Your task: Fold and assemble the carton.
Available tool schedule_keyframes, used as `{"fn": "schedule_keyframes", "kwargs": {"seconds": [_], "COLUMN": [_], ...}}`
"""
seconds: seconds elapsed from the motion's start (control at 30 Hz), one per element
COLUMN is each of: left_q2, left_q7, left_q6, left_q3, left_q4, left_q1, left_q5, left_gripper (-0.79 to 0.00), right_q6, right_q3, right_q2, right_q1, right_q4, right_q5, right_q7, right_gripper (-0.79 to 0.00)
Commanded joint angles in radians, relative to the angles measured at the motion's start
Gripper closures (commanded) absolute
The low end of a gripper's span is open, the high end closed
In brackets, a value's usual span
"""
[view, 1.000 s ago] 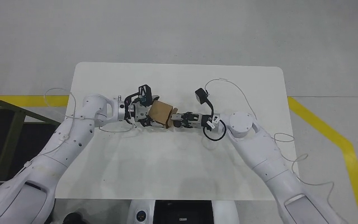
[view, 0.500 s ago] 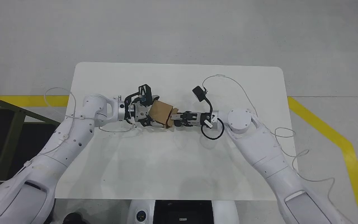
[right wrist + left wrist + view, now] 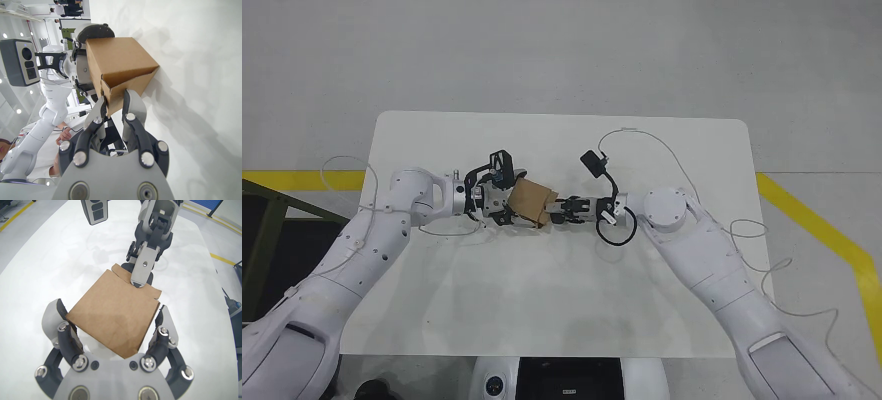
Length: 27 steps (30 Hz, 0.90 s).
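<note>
A brown cardboard carton (image 3: 532,202) is held above the white table (image 3: 542,310) just left of its middle. My left gripper (image 3: 509,206) is open around the carton (image 3: 113,315), one finger on each side. From the other side my right gripper (image 3: 558,212) is shut on the carton's end flap. In the right wrist view the flap (image 3: 113,98) stands between the two fingers of the right gripper (image 3: 114,103), beside the open end of the carton (image 3: 121,62). The left wrist view shows the right gripper's upper finger (image 3: 142,270) lying on the flap's edge.
Thin white cables (image 3: 642,140) loop over the table behind the right arm, and another cable (image 3: 342,165) hangs off the left edge. Yellow tape (image 3: 812,215) marks the floor on both sides. The near half of the table is bare.
My right arm has slid left toward the carton, and the flap that stuck out to the right now lies closer against the box. The left arm has stayed still.
</note>
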Motion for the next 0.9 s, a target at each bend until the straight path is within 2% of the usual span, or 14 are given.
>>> {"fn": "schedule_keyframes", "kwargs": {"seconds": [0.0,0.27,0.67,0.87], "left_q2": [0.0,-0.001,-0.002,-0.003], "left_q7": [0.001,-0.001,-0.004,-0.008], "left_q6": [0.0,0.0,0.0,0.0], "left_q3": [0.0,0.004,0.007,0.012], "left_q4": [0.0,-0.001,0.007,0.01], "left_q1": [0.0,-0.002,-0.005,-0.007], "left_q5": [-0.001,-0.003,-0.005,-0.008], "left_gripper": [-0.785,-0.785,-0.785,-0.785], "right_q6": [-0.001,-0.012,-0.053,-0.055], "right_q3": [0.001,-0.002,0.002,0.036], "right_q2": [0.0,-0.005,-0.011,0.001], "right_q1": [0.004,0.012,0.02,-0.009], "right_q4": [0.005,-0.002,0.017,-0.018], "right_q5": [-0.003,0.0,0.015,0.029], "right_q7": [0.001,0.003,0.015,0.028], "right_gripper": [-0.142,-0.151,-0.256,-0.252]}}
